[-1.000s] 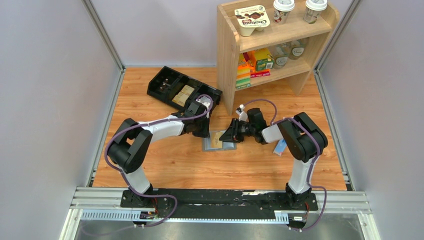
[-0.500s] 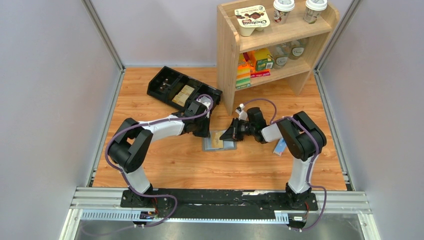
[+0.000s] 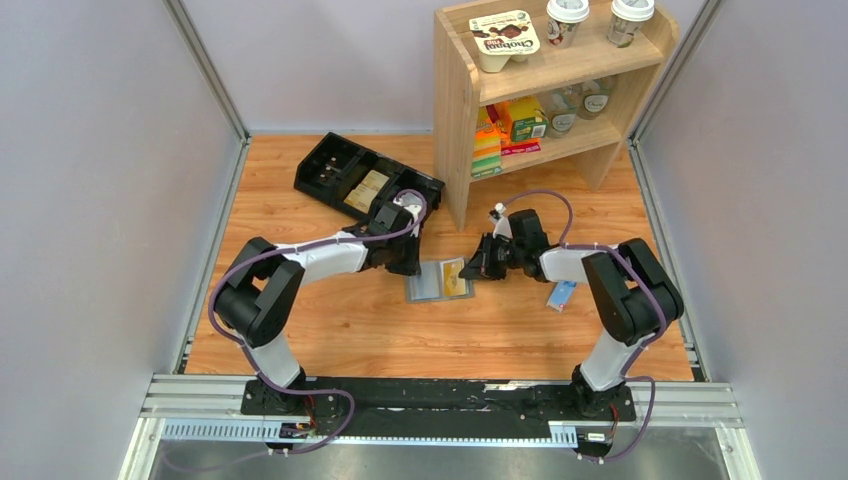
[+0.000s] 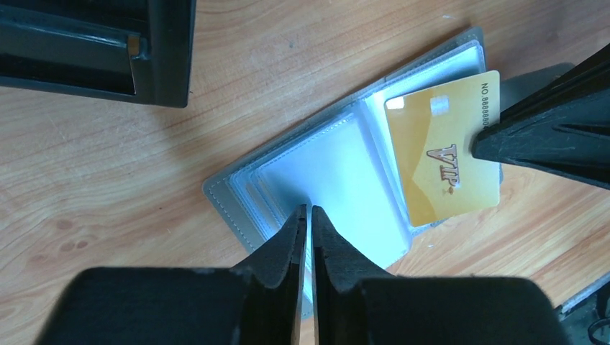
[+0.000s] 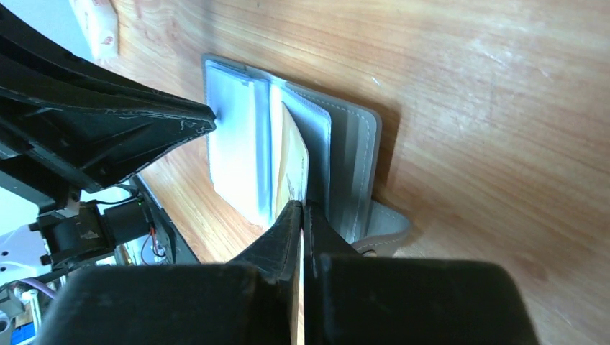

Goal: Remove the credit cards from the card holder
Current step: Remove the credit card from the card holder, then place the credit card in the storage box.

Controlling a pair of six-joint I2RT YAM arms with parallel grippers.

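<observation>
The grey-blue card holder (image 3: 432,287) lies open on the table, clear sleeves up. It also shows in the left wrist view (image 4: 324,172) and the right wrist view (image 5: 237,136). A gold "VIP" credit card (image 4: 442,154) lies over the holder's right half; it shows in the top view (image 3: 456,277) too. My right gripper (image 5: 302,208) is shut on that card's outer edge, at the holder's right side (image 3: 475,270). My left gripper (image 4: 309,212) is shut, its tips pressed down on the left half's clear sleeve (image 3: 412,262).
A black compartmented tray (image 3: 365,185) with tan cards lies behind the left gripper; its corner shows in the left wrist view (image 4: 93,50). A wooden shelf (image 3: 540,90) stands at the back right. A blue-and-white packet (image 3: 561,294) lies beside the right forearm.
My right gripper has moved to the right and brought the gold card over to the holder's right half. The left gripper has stayed on the holder.
</observation>
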